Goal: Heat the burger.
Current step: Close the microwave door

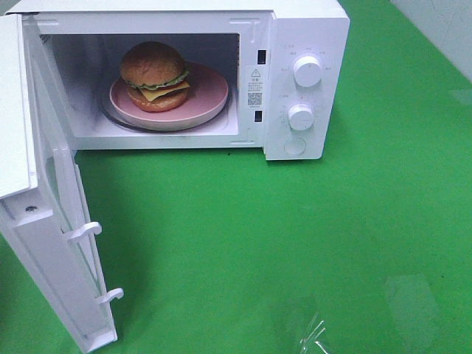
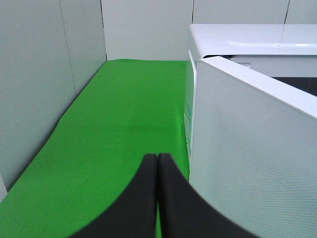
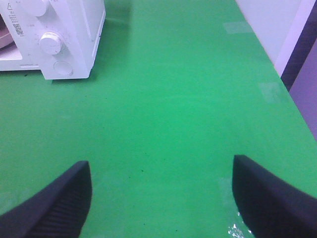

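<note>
Burger (image 1: 155,74) sits on pink plate (image 1: 212,97) inside microwave (image 1: 324,29) cavity. Door (image 1: 51,251) open, pointing to 7 o'clock; cavity lies at 1 o'clock from door edge. Left gripper (image 2: 157,159) closed, empty, nearest door's outer face. Right gripper (image 3: 161,171) wide open, empty.

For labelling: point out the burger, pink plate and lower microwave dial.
Golden-bun burger (image 1: 153,65): exterior high view, top bun.
Round pink plate (image 1: 211,94): exterior high view, right rim.
White lower dial (image 1: 300,116): exterior high view, knob face.
</note>
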Available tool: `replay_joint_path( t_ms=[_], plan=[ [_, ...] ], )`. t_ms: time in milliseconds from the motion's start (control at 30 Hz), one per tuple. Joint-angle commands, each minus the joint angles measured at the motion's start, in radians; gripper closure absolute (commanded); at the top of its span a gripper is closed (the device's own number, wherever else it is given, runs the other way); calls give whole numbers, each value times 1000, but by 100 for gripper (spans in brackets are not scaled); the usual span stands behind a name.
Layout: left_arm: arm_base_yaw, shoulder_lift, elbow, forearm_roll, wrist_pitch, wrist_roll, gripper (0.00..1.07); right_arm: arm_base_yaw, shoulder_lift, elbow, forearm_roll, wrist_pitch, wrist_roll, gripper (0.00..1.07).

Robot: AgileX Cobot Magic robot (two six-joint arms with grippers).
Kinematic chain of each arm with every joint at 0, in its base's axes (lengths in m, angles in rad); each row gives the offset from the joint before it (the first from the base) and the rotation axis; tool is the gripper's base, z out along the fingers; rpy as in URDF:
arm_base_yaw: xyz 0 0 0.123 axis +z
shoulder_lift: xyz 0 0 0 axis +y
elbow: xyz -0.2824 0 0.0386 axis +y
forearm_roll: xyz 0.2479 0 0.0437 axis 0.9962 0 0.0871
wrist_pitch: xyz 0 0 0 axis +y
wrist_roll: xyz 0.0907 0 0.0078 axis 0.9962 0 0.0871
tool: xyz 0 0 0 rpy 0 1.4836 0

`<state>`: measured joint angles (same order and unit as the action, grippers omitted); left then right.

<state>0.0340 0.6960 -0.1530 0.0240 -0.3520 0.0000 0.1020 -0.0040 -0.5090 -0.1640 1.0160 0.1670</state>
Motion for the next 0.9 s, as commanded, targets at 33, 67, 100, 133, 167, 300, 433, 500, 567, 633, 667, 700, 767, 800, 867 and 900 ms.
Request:
replay_joint_path(
  t_ms=[33,67,100,133,167,300,433,500,567,633,667,700,767,800,867,900],
  plan=[
    [-6,85,0,13,-103,-14,107,-6,-26,2,-1,-11,-6,32],
    [-6,85,0,13,-103,-14,107,-6,-26,2,-1,-11,-6,32],
    [-6,131,0,49,-136,-42,107,-6,-26,2,-1,-11,-6,32],
    [-6,183,0,97,-174,-89,107,-6,-26,2,-1,-11,-6,32],
    [-6,183,0,97,-174,-89,107,-6,-26,2,-1,-11,-6,32],
    [-6,259,0,181,-249,-140,107,-6,-26,2,-1,-11,-6,32],
    [-6,385,0,326,-411,-203,107,-6,-26,2,-1,-11,-6,32],
    [-6,442,0,352,-484,-215,107,-6,-26,2,-1,-11,-6,32],
    [-6,504,0,353,-557,-215,107,-6,-26,2,-1,-11,-6,32],
    [-6,559,0,353,-616,-215,107,-6,-26,2,-1,-11,-6,32],
    [-10,589,0,353,-642,-215,107,-6,-26,2,-1,-11,-6,32],
    [-26,638,0,352,-677,-215,107,-6,-26,2,-1,-11,-6,32],
    [-56,687,0,347,-695,-211,107,-6,-26,2,-1,-11,-6,32],
    [-56,687,0,347,-695,-211,107,-6,-26,2,-1,-11,-6,32],
    [-88,727,0,337,-711,-203,107,-6,-26,2,-1,-11,-6,32],
    [-103,745,0,328,-719,-191,107,-6,-26,2,-1,-11,-6,32]
  ],
)
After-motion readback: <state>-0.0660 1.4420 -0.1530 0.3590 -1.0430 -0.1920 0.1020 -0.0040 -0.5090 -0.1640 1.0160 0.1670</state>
